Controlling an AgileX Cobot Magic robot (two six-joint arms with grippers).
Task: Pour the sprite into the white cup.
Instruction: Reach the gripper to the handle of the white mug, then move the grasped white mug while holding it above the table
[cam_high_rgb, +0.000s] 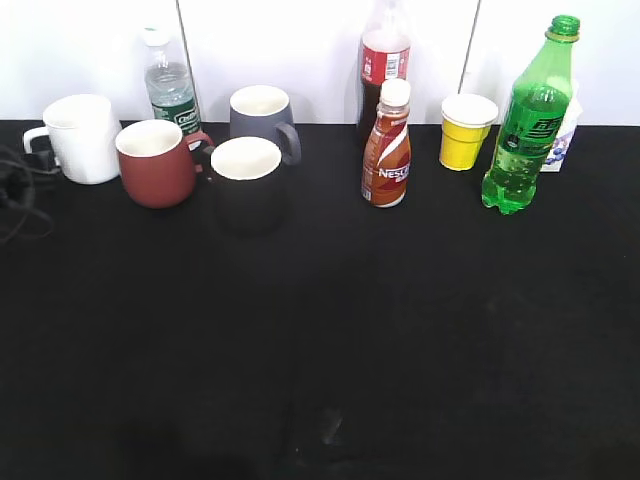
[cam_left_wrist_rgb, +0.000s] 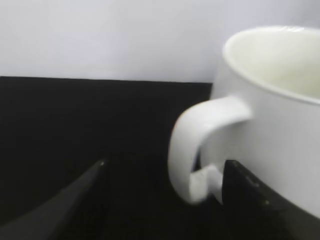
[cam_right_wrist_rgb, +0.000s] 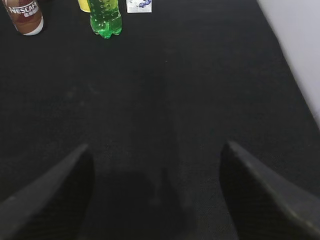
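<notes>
The sprite, a tall green bottle with its cap on, stands upright at the back right of the black table; its base shows in the right wrist view. The white cup stands at the back left. In the left wrist view the white cup is very close, and its loop handle lies between the open jaws of my left gripper, near the right finger. My right gripper is open and empty over bare table, well short of the sprite. Neither gripper shows clearly in the exterior view.
Next to the white cup stand a red mug, a dark mug with white interior, a grey mug and a water bottle. A cola bottle, Nescafe bottle, yellow cup and small box flank the sprite.
</notes>
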